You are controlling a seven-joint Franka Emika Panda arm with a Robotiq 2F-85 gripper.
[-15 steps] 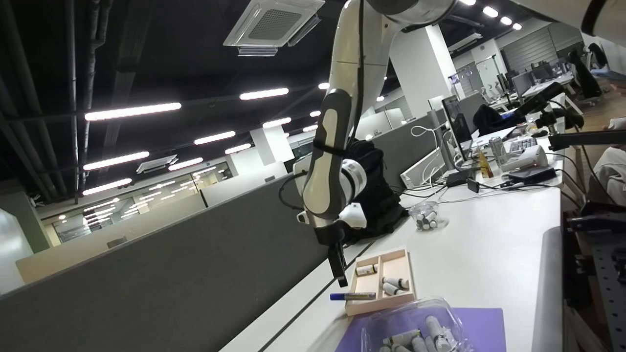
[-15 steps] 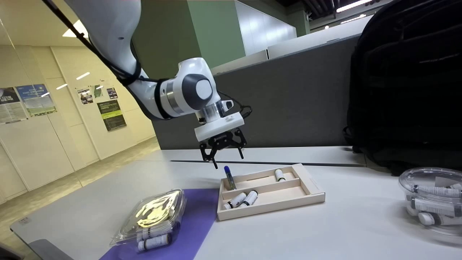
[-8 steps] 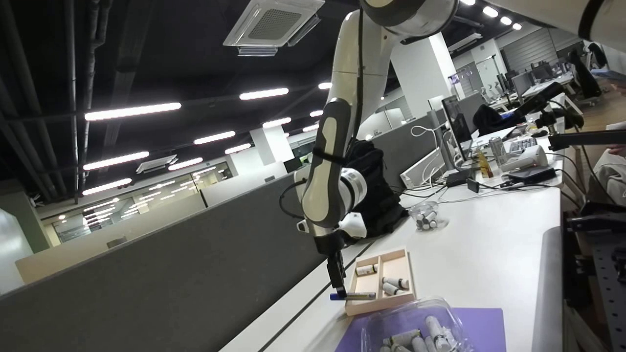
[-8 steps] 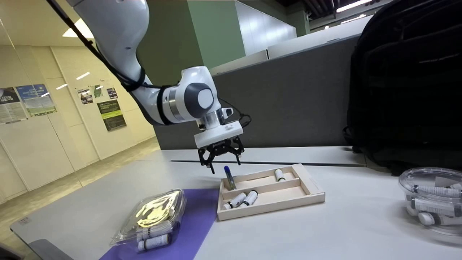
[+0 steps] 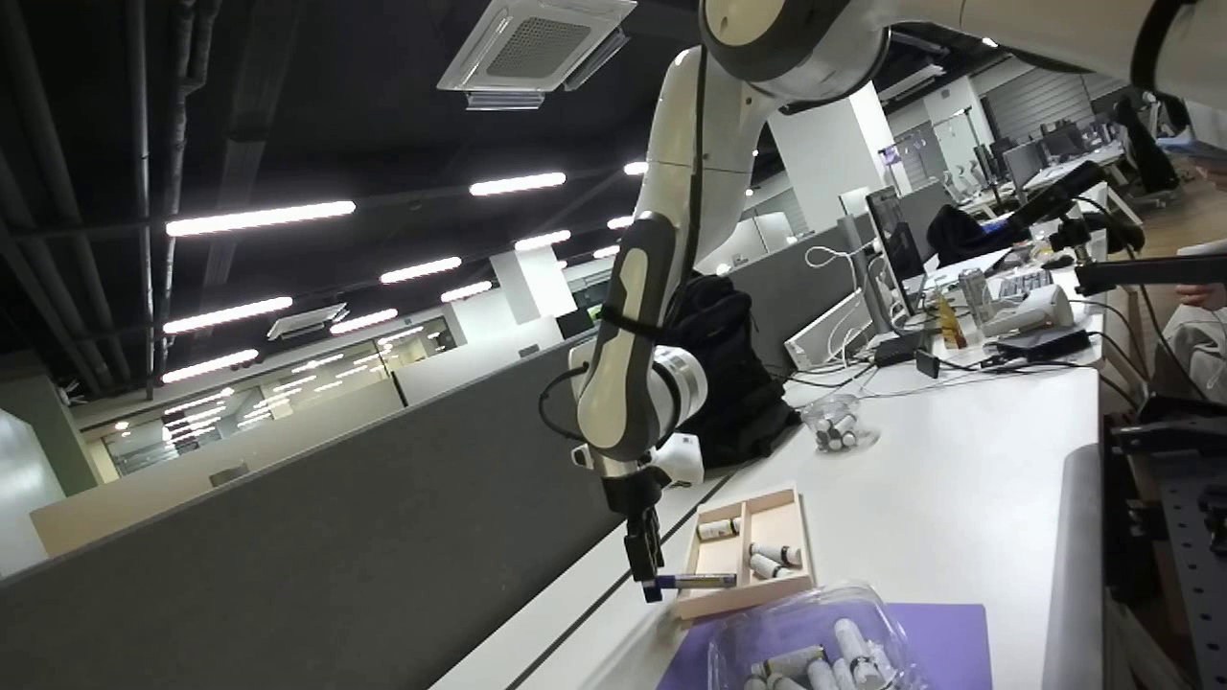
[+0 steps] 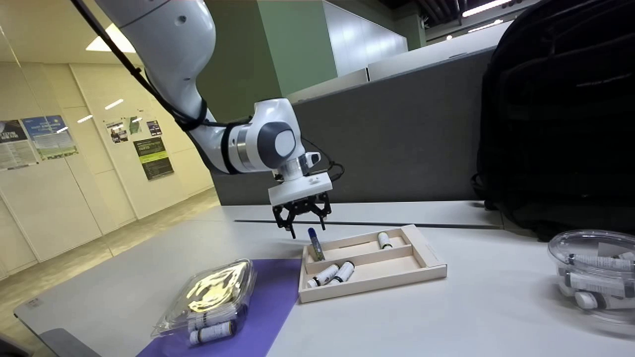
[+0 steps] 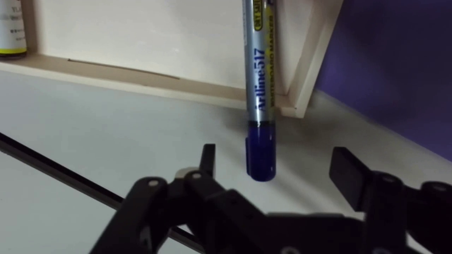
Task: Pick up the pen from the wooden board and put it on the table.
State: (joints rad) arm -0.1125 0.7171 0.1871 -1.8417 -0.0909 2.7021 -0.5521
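Observation:
The pen [image 6: 317, 248] is a marker with a blue cap and a silver body. It leans on the rim of the wooden board [image 6: 372, 286], body inside, cap sticking out past the edge over the white table [image 6: 377, 327]. My gripper [image 6: 308, 231] is open and empty, low at the cap end. In the wrist view the gripper [image 7: 273, 153] has its fingers on either side of the pen's cap [image 7: 260, 151], with gaps on both sides. In an exterior view the gripper [image 5: 653, 586] overlaps the cap end of the pen [image 5: 703, 581].
White vials [image 6: 342, 272] lie in the board's compartments. A clear container [image 6: 208, 302] with vials stands on a purple sheet [image 6: 278, 297] beside the board. A round clear tub [image 6: 595, 277], a black backpack [image 6: 560, 124] and a grey partition [image 6: 397, 148] stand around.
My gripper has come down and shifted toward the pen's cap end. Its fingertips look slightly closer together in an exterior view. The pen and the board have not moved.

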